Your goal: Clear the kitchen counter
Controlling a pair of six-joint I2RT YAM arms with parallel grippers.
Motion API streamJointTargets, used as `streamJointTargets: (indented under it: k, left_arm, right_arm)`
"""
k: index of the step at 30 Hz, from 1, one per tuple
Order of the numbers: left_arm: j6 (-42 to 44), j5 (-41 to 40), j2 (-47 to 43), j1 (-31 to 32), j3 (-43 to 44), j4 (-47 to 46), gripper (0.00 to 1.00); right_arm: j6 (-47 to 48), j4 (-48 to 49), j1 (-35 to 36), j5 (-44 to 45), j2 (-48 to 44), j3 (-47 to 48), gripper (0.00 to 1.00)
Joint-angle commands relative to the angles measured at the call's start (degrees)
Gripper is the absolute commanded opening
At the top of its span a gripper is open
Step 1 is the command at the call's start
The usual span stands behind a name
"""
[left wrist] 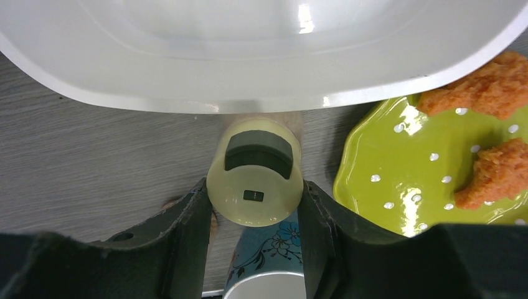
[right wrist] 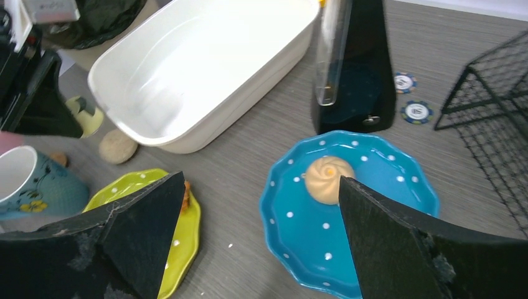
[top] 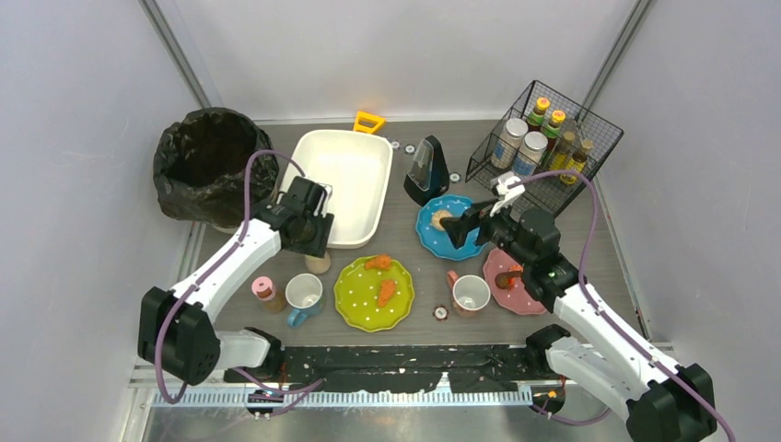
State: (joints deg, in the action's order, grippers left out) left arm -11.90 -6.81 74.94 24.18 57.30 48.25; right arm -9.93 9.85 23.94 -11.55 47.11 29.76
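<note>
Left gripper (left wrist: 255,190) grasps upright pale-yellow cylindrical shaker (left wrist: 254,163), contact both sides, just beside white tub (left wrist: 249,62). Right gripper (right wrist: 260,180) splayed, empty, over blue dotted plate (right wrist: 386,187).

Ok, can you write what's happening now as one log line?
left gripper: shut on pale jar | right gripper: open over blue plate | bun on plate
</note>
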Motion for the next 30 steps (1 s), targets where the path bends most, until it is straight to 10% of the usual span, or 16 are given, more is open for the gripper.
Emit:
streamJointTargets:
  k: [1, 30]
  left_arm:
    - [-0.32, 1.85, -4.89, -0.28, 0.50, -1.80, 0.03]
    - [-4.08, 11.61, -9.30, 21.60, 18.67, 8.94, 0.00]
  right_arm:
    - [4.75, 4.55, 3.78, -2.33, 0.78, 0.62, 1.00]
    - [25.08, 36.19, 35.98, 4.24, 26.12, 4.83, 0.95]
